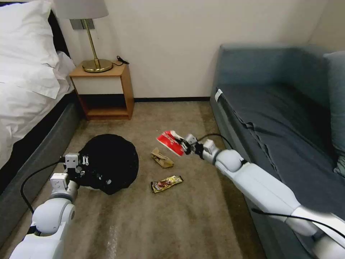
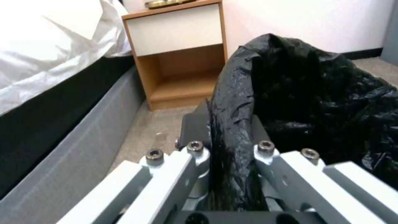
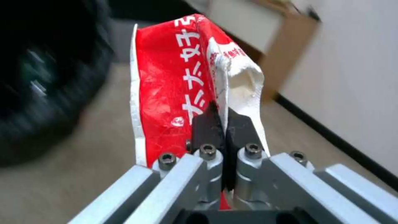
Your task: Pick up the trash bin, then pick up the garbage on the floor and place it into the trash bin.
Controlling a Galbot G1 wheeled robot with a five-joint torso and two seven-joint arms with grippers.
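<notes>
- L gripper [image 1: 83,166], near-left: jaws clamped on bag-covered rim of trash bin [image 1: 109,162]; wrist view shows black liner pinched between its fingers [image 2: 197,124].
- Bin sits beside the bed base [image 1: 39,144], black bag draped all over it; can't tell if it's off the carpet.
- Brown-gold snack wrapper [image 1: 166,183] flat on carpet [image 1: 172,223], just R of bin, nearest litter; open carpet in front of it.
- Tan paper bag [image 1: 161,158] a bit farther, between bin and R gripper, on floor.
- R gripper [image 1: 186,144] mid-floor, arm reaching in from sofa side; jaws shut tight on red-and-white wrapper [image 1: 170,141], which sticks out toward bin. Wrist view: wrapper [image 3: 182,81] upright between black pads [image 3: 205,127], clear of carpet.
- Lane between bed base (L) and sofa [image 1: 280,118] edge (R) is narrow; R arm runs close along sofa front.
- Far end: nightstand [image 1: 104,90] w/ lamp [image 1: 90,36] against wall, behind bin; bare carpet between it and sofa.
</notes>
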